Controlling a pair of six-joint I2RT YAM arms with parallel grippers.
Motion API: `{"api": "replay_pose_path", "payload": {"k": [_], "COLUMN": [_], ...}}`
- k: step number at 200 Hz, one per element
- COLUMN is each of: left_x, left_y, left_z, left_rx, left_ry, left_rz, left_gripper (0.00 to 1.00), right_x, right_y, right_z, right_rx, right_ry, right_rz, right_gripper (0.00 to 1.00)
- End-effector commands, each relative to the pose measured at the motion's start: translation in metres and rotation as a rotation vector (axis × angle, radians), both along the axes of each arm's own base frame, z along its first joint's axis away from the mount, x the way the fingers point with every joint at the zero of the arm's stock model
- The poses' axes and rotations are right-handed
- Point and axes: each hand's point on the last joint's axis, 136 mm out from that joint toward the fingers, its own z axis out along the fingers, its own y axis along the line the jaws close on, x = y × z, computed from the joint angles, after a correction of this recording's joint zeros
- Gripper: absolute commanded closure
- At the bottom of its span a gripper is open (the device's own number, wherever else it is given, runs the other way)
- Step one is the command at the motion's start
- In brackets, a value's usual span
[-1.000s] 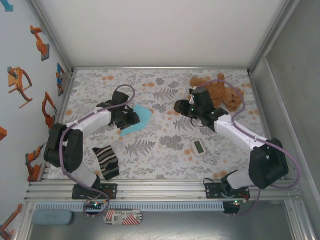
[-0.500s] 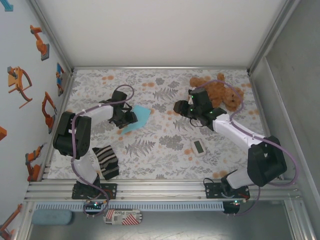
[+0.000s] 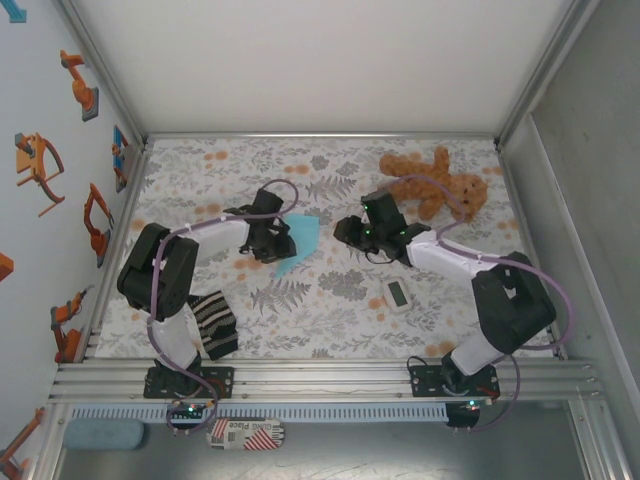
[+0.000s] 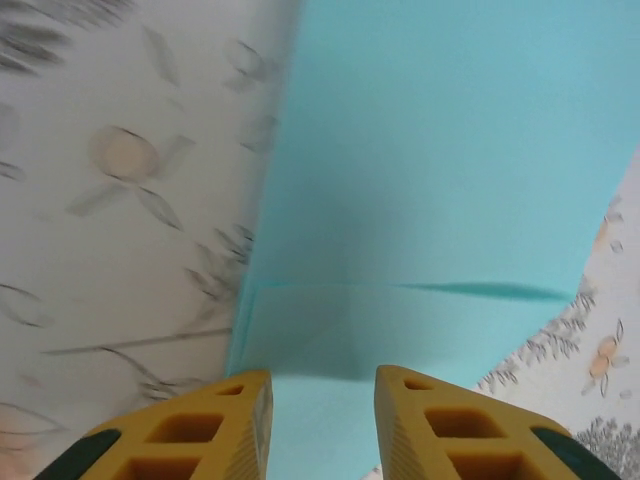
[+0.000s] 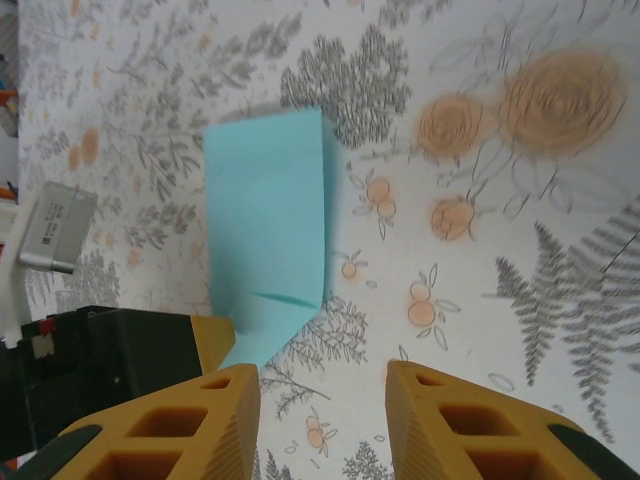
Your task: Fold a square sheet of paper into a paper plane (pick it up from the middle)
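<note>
The square sheet of paper [image 3: 303, 236] is light blue and lies folded on the flowered table, left of centre. My left gripper [image 3: 277, 243] sits low at its left end. In the left wrist view the paper [image 4: 450, 180] runs under and between the yellow fingers, and the left gripper [image 4: 322, 380] is open with a clear gap. A crease crosses the sheet just ahead of the fingertips. My right gripper [image 3: 346, 230] hovers just right of the sheet. In the right wrist view the paper [image 5: 265, 220] lies ahead to the left, and the right gripper [image 5: 320, 372] is open over bare table.
A brown teddy bear [image 3: 436, 186] lies at the back right. A small white gadget [image 3: 397, 294] rests near the right arm. A black-and-cream striped cloth [image 3: 212, 325] lies at the front left. The left arm's black body [image 5: 100, 370] sits close beside my right fingers.
The left gripper has moved right, the paper has shifted right with it, and its jaws have narrowed. The right gripper has moved left, away from the teddy bear toward the paper.
</note>
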Motion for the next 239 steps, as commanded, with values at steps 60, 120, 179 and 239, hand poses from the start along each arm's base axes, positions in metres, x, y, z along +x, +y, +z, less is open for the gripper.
{"api": "replay_pose_path", "payload": {"k": [60,120,179,239], "left_x": [-0.019,-0.021,-0.022,-0.022], "left_y": [0.007,0.012,0.013,0.014], "left_z": [-0.022,-0.030,-0.033,-0.033], "left_rx": [0.034,0.043,0.042,0.038], "left_ry": [0.083,0.100,0.109,0.106], "left_rz": [0.089,0.098,0.100,0.103], "left_gripper": [0.82,0.83,0.83,0.83], "right_x": [-0.009,0.008,0.009,0.011], "right_y": [0.039,0.058,0.055,0.078], "right_z": [-0.043,-0.059,-0.082,-0.072], "right_rx": [0.145,0.125,0.058,0.199], "right_ry": [0.123,0.149,0.223,0.200], "right_rz": [-0.032,0.012,-0.018,0.047], "right_gripper": [0.65,0.65,0.66,0.72]}}
